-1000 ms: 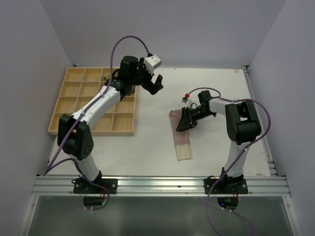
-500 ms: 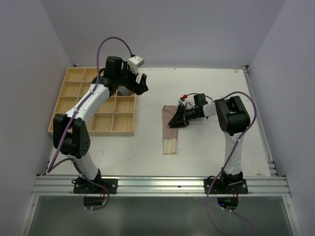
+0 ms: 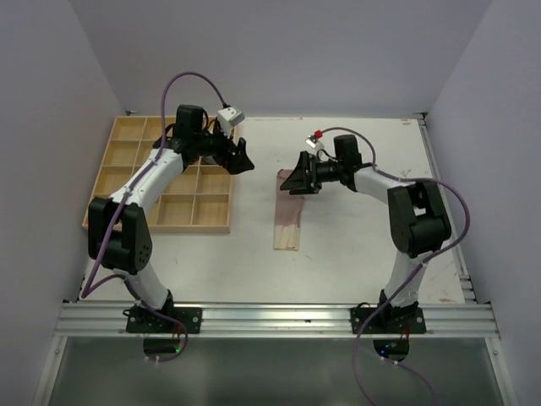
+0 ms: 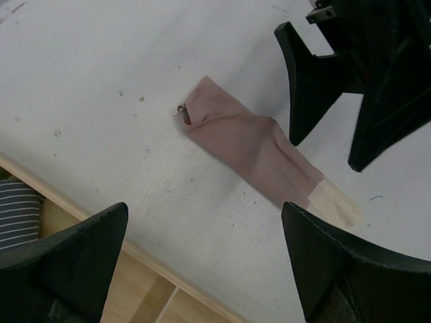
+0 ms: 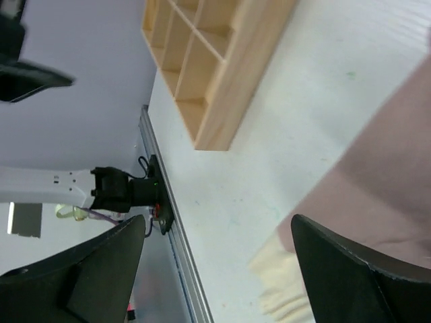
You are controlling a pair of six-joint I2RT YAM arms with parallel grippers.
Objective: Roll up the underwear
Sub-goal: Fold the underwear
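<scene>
When the scene is taken from above, the underwear (image 3: pixel 287 222) is seen laid out as a long, narrow, slightly slanted strip on the table (image 3: pixel 363 254), just right of the wooden tray (image 3: pixel 156 227). Its dusty-pink end lies far from the bases and its pale band (image 3: pixel 286 244) lies nearer them. The right gripper (image 3: pixel 296 180) is held over the far part of the strip with its jaws apart. The left gripper (image 3: pixel 240 157) is held above the tray's right edge, jaws likewise apart and nothing gripped. No roll is judged to have been begun. If the cloth is pushed along the smooth table or caught by one finger only, it may be dragged or bunched rather than rolled. Given the slant, a crooked roll is also to be feared. A knock between the two grippers is possible if both are brought to the same end.

In the left wrist view, the left gripper (image 4: pixel 204 210) is shown wide open with the strip on the table before it. A small curl (image 4: pixel 183 114) at the pink end and a striped cloth (image 4: pixel 17 212) in a tray compartment are shown here alone. One finger of the right gripper (image 4: pixel 324 155) meets the strip's edge in the picture, but contact cannot be confirmed.

In the right wrist view, the right gripper (image 5: pixel 219 222) is shown spread, with nothing held between the jaws. Pink cloth (image 5: pixel 384 182) is seen at the right edge, and the curl is not shown
</scene>
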